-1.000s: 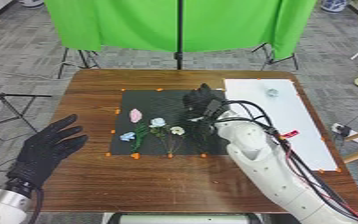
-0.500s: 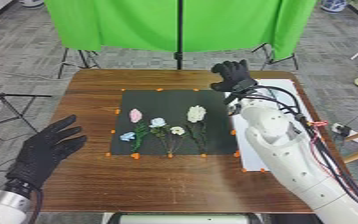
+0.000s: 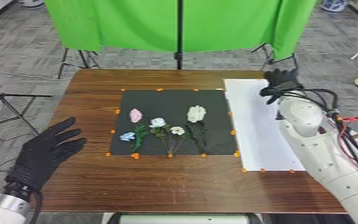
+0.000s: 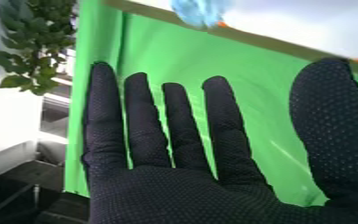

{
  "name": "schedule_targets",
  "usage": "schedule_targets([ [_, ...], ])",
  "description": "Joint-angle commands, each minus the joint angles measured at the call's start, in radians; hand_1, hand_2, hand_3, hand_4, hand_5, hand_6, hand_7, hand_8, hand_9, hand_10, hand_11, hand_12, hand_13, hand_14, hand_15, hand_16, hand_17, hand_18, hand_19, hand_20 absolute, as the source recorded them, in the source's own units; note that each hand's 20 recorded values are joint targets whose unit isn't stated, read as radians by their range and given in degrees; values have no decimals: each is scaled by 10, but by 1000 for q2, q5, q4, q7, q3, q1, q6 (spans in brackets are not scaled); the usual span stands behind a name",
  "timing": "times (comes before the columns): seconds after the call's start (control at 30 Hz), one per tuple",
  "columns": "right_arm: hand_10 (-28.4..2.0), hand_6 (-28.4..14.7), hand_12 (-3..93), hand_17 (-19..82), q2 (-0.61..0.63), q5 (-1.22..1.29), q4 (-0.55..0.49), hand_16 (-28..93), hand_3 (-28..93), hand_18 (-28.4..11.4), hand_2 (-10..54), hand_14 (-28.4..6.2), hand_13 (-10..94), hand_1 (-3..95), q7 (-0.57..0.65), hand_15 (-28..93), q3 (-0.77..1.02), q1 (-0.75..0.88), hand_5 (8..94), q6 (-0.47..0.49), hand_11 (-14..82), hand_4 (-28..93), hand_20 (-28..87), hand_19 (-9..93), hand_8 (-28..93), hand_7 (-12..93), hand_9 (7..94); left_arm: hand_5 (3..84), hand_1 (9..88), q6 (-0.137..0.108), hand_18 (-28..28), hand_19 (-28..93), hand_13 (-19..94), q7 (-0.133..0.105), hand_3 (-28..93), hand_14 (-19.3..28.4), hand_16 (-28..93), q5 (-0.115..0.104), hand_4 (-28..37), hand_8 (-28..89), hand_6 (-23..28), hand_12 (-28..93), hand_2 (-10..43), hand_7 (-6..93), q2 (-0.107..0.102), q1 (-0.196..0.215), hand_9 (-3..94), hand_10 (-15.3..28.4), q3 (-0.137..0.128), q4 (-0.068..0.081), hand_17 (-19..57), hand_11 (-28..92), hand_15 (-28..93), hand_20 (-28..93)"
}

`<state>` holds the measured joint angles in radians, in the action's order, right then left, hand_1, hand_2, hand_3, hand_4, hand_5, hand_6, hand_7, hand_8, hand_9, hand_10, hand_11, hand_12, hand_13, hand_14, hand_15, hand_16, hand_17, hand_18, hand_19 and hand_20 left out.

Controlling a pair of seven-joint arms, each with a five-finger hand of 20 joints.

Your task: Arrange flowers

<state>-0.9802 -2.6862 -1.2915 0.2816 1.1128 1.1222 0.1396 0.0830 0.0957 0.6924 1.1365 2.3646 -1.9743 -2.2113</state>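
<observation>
Over the far right corner of the white sheet (image 3: 260, 125) is my right hand (image 3: 283, 82), open and holding nothing. Flowers lie on the black mat (image 3: 158, 97): a pink one (image 3: 135, 115), a light blue one (image 3: 127, 136), a pale blue-white one (image 3: 158, 122), a small white one (image 3: 177, 130) and a larger white one (image 3: 196, 114) at the right. My left hand (image 3: 42, 155) is open at the table's left side. In the right wrist view, my right hand (image 4: 171, 192) has straight fingers, and a light blue thing (image 4: 200, 11) sits on the white surface beyond them.
Orange bits of tape mark the edges of the mat and sheet. Brown tabletop (image 3: 158, 185) surrounds them. Behind the table hangs a green cloth (image 3: 122, 25) with a black stand (image 3: 180, 60) before it.
My right hand has moved from over the mat's right part, away and rightward to the sheet's far corner. The larger white flower, covered at first, is now uncovered. The left hand has hardly moved.
</observation>
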Motion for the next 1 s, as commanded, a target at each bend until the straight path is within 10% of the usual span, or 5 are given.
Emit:
schedule_targets([
  [0.03,-123,-39,181,150,2,-43,39,145,906,-158,-94,-112,418,247,47,135,-12,8,328,45,164,-282,151,517,-185,271,334,341,262,-1,233,539,267,8,711,158,-24,0,-261,-117,20,135,2,247,2,-2,297,129,0,4,-74,307,470,97],
  [0.23,-89,-15,163,232,5,-51,71,128,900,-131,-95,-49,591,331,17,237,-6,27,405,-34,225,-282,176,591,-209,298,461,342,262,6,233,540,267,14,711,158,-25,1,-261,-117,20,136,2,248,2,-7,297,129,-3,7,-74,308,469,98],
  [0.5,-13,34,344,415,27,-39,18,290,767,-118,-95,22,924,520,-84,259,7,86,740,-127,100,-283,290,743,-108,347,918,342,263,12,234,539,267,22,710,158,-24,2,-261,-116,20,136,2,249,3,-13,297,129,-5,11,-73,308,470,98],
  [1.0,-18,21,370,415,9,-39,-422,307,811,-122,-95,21,937,516,-293,301,84,389,782,-155,129,-283,317,762,-99,351,936,346,262,15,233,539,267,19,712,158,-23,3,-262,-115,21,136,1,246,3,-19,298,130,1,10,-74,306,469,98],
])
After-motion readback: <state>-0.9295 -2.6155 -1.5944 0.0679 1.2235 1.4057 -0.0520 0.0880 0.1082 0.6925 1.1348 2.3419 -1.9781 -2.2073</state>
